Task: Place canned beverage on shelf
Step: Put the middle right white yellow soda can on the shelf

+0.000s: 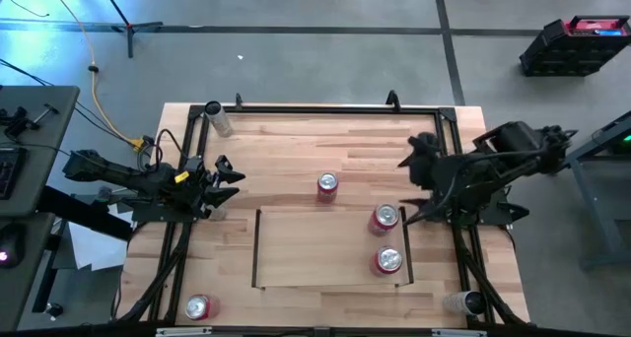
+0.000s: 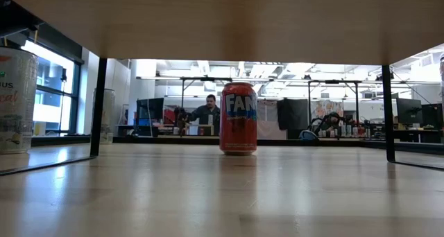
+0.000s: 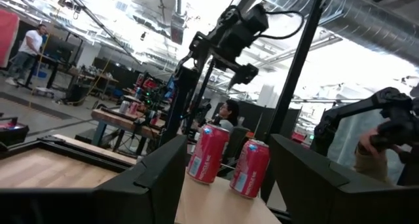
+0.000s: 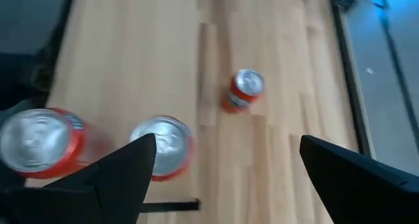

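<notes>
The shelf [image 1: 315, 253] is a pale-wood panel with dark rails, standing raised on thin dark legs [image 2: 99, 105]. Two red cans [image 1: 384, 219] [image 1: 388, 262] stand upright on it near its right rail. A third red can [image 1: 326, 186] stands on the tabletop just beyond the shelf's far edge; it also shows in the low view [image 2: 238, 119]. My left gripper [image 1: 229, 174] is open and empty above the table's left side. My right gripper [image 1: 416, 186] is open and empty beside the shelf's far right corner, above the two cans [image 4: 163, 145] [image 4: 39, 142].
A fourth red can [image 1: 198, 307] stands at the near left corner. A pale can [image 1: 219, 120] stands at the far left and another [image 1: 461, 303] at the near right. A black tube frame [image 1: 325, 108] borders the table. A person [image 2: 208, 112] sits in the room beyond.
</notes>
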Tool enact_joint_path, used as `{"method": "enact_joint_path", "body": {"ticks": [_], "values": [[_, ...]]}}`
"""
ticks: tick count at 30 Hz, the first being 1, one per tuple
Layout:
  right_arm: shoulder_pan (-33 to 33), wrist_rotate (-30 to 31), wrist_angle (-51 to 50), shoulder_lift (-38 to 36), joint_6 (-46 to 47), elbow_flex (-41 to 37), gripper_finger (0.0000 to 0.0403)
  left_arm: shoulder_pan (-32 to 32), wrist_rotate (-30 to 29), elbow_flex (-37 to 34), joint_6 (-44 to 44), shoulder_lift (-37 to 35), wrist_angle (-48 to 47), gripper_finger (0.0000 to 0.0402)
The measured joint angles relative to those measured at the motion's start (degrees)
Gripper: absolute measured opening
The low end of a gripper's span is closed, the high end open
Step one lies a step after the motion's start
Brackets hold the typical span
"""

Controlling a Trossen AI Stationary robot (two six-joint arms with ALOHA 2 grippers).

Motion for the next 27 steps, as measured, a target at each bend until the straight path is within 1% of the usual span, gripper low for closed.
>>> {"method": "enact_joint_path", "body": {"ticks": [4,9,17,21,27], "values": [[0.03,3.39,-2.7,-2.98,6.03,-1.64,0.0364,0.0,0.02,0.0,-1.84,0.0,-1.24,0.0209],[0.03,4.75,-2.52,-8.89,11.47,-5.82,0.0364,0.0,0.02,0.0,-2.4,-0.02,-2.19,0.0209],[0.03,6.62,-2.53,-18.9,16.57,-16.62,0.0364,0.0,0.02,-0.01,-2.85,-0.01,-2.49,0.0209],[-0.01,7.07,-2.56,-23.4,20.89,-22.63,0.0364,0.0,0.02,0.0,-2.85,0.0,-2.6,0.0209],[-0.01,7.02,-2.55,-28.38,27.14,-30.68,0.0364,0.0,0.0,-0.01,-2.84,0.0,-2.61,0.0209]]}}
